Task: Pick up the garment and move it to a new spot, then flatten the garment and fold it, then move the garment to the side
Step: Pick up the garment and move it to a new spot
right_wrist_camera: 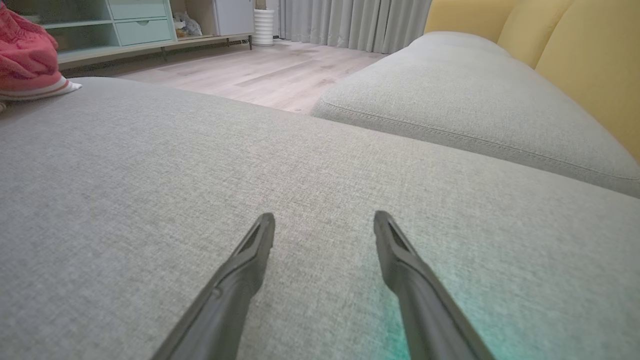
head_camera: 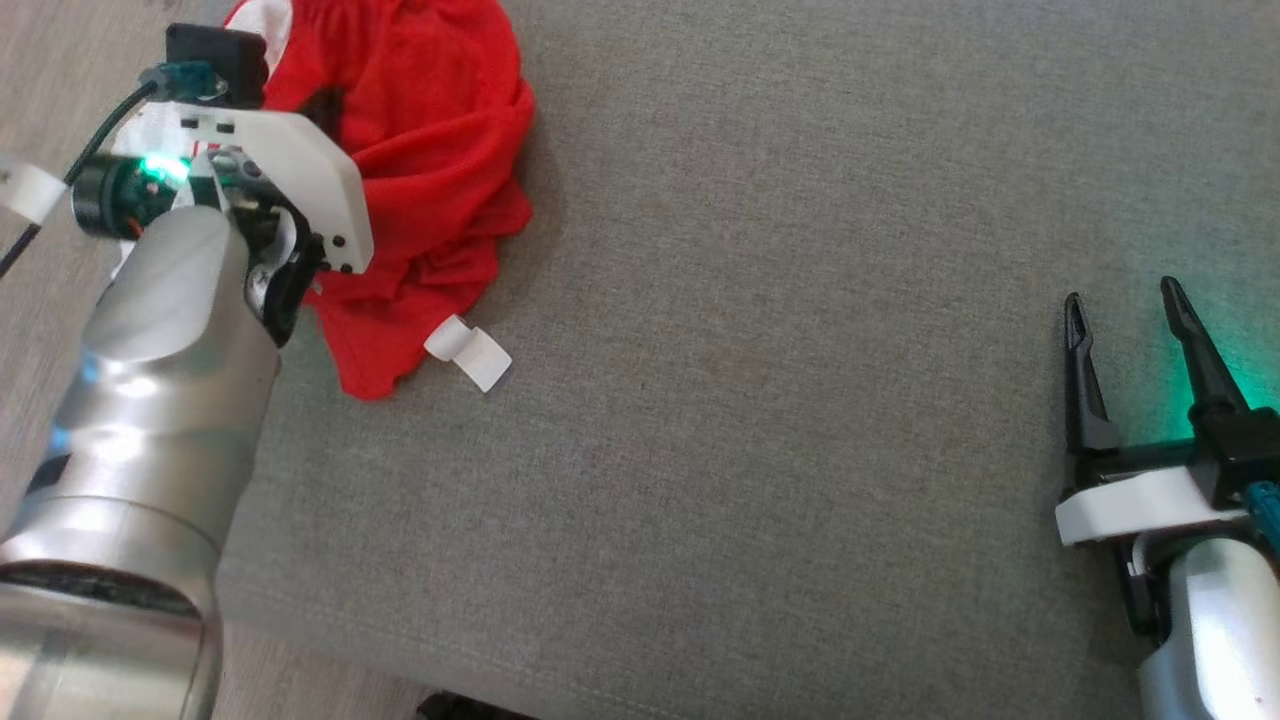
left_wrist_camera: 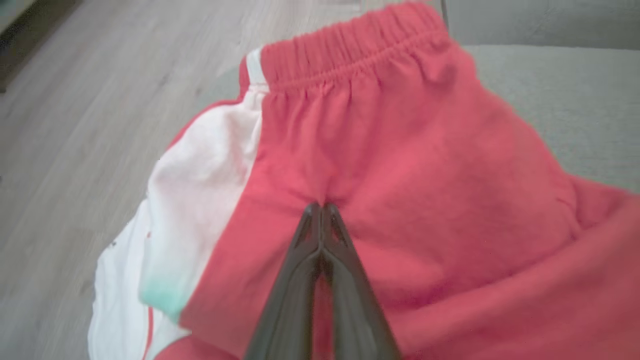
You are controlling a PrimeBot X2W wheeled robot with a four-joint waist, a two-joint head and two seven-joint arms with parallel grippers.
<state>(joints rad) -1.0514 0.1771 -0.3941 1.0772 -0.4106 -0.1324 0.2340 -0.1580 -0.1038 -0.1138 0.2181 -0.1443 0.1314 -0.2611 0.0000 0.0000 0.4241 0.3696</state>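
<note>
Left gripper pinched closed on a fold of the garment, which lies bunched at the cushion's left edge, ready for lifting. Right gripper hovers spread and empty over the cushion's right side.

The shorts lie at the seat cushion's far-left edge; the left gripper is on them; a label lies just before them. The right gripper is well apart, over the cushion's right.
</note>
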